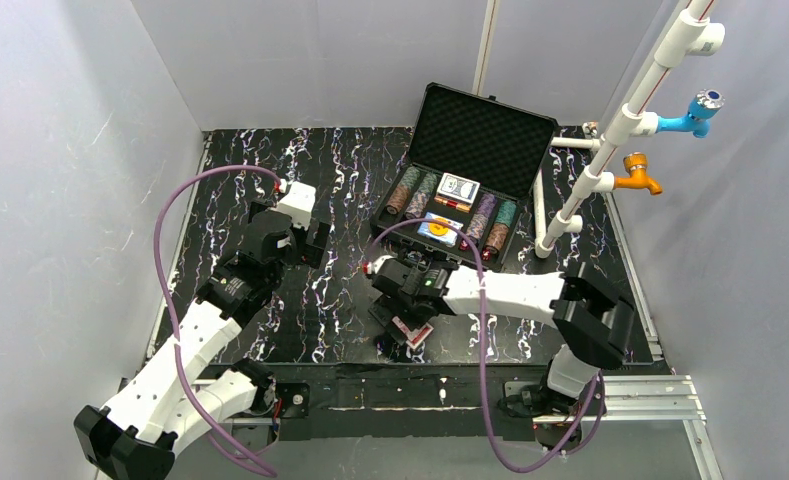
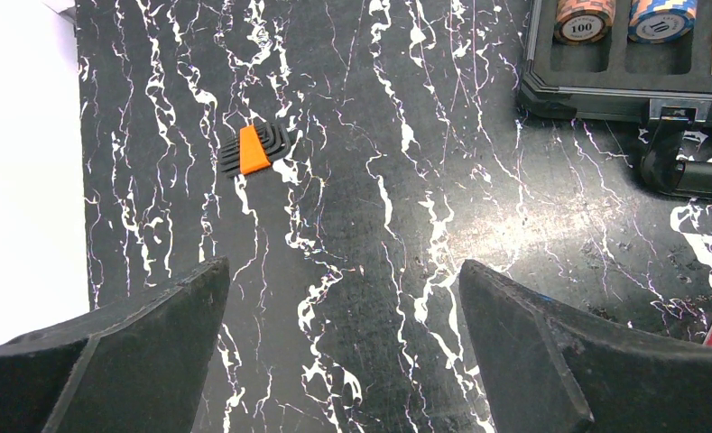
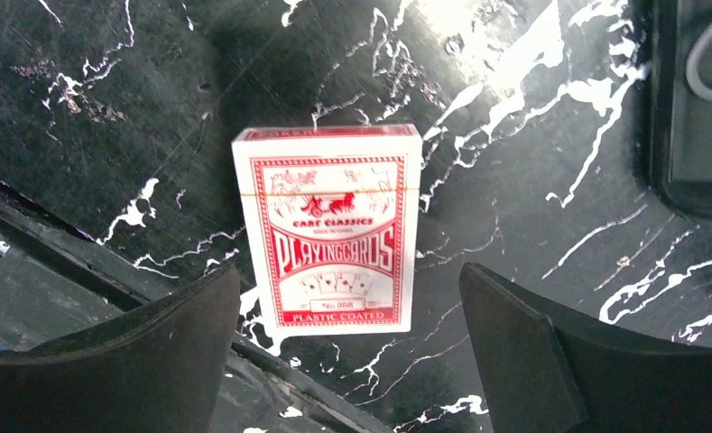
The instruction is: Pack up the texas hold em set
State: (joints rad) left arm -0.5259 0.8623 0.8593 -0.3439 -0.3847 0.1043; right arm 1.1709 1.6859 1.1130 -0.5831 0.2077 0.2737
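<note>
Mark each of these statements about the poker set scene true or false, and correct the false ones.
1. The black rectangular hard case stands open. True.
2. The red boxed card deck lies inside the case. False: it lies on the black marbled table, under the open right end effector.
3. The left end effector grips a poker chip. False: it is open and holds nothing.
4. An orange-and-black hex key set lies on the table. True.
5. Stacks of multicoloured poker chips sit in the case. True.
</note>
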